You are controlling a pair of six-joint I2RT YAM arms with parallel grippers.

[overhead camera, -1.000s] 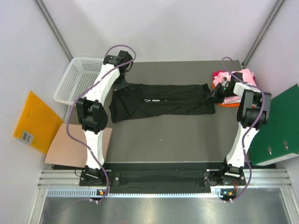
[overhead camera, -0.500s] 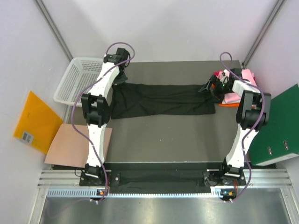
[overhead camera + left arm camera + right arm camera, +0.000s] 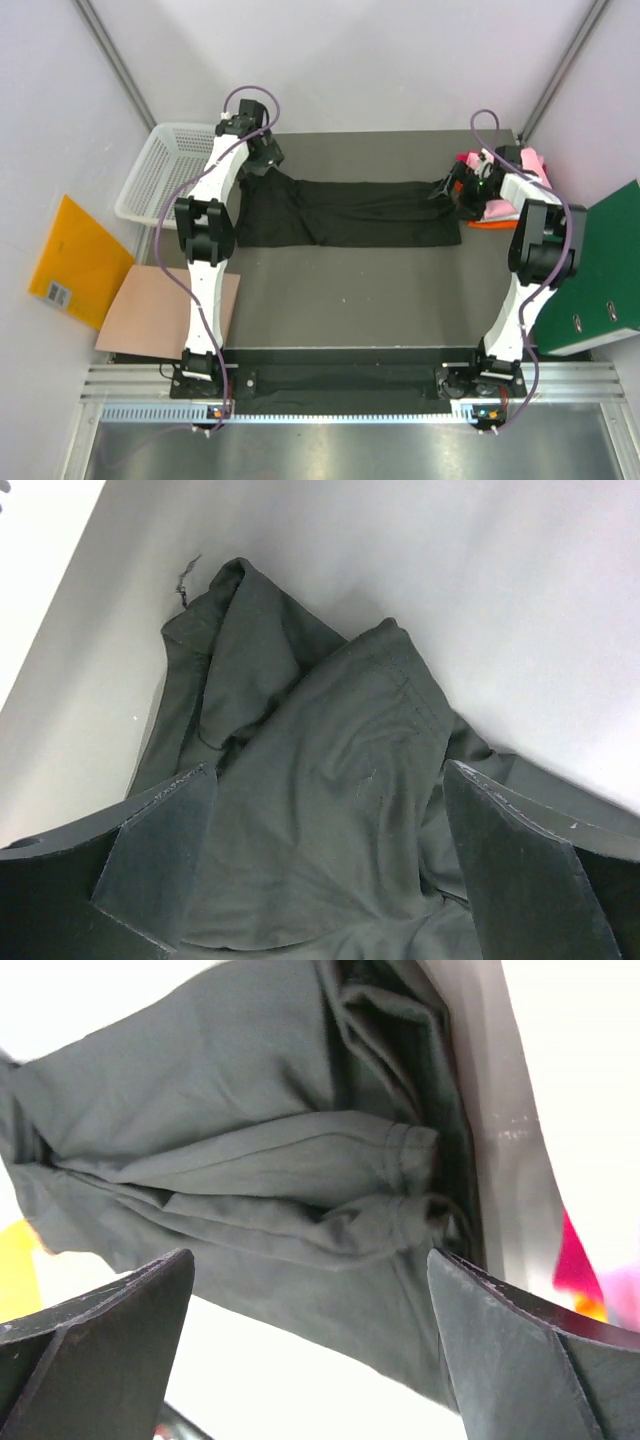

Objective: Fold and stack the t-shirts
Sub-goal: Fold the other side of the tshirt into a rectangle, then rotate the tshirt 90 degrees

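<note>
A black t-shirt [image 3: 350, 212] lies folded into a long strip across the far half of the table. My left gripper [image 3: 264, 158] hovers open just over its left end, whose bunched cloth [image 3: 320, 730] lies under the spread fingers [image 3: 165, 840], not pinched. At the strip's right end my right gripper [image 3: 456, 190] is also open, above the hemmed folds [image 3: 250, 1110] with nothing between its fingers [image 3: 510, 1340]. Folded pink, red and orange t-shirts [image 3: 498, 208] are stacked at the table's right edge, partly hidden by the right arm. A sliver of that stack [image 3: 575, 1260] shows in the right wrist view.
A white mesh basket [image 3: 160, 172] stands off the table's far left corner. A yellow envelope [image 3: 75, 262] and a brown card sheet [image 3: 150, 312] lie left of the table. A green folder [image 3: 598, 270] lies to the right. Metal frame posts rise at both far corners.
Both grippers have opened and let go of the black t-shirt's ends, the right first, then the left. The left end of the strip has shifted slightly farther back and settled.
</note>
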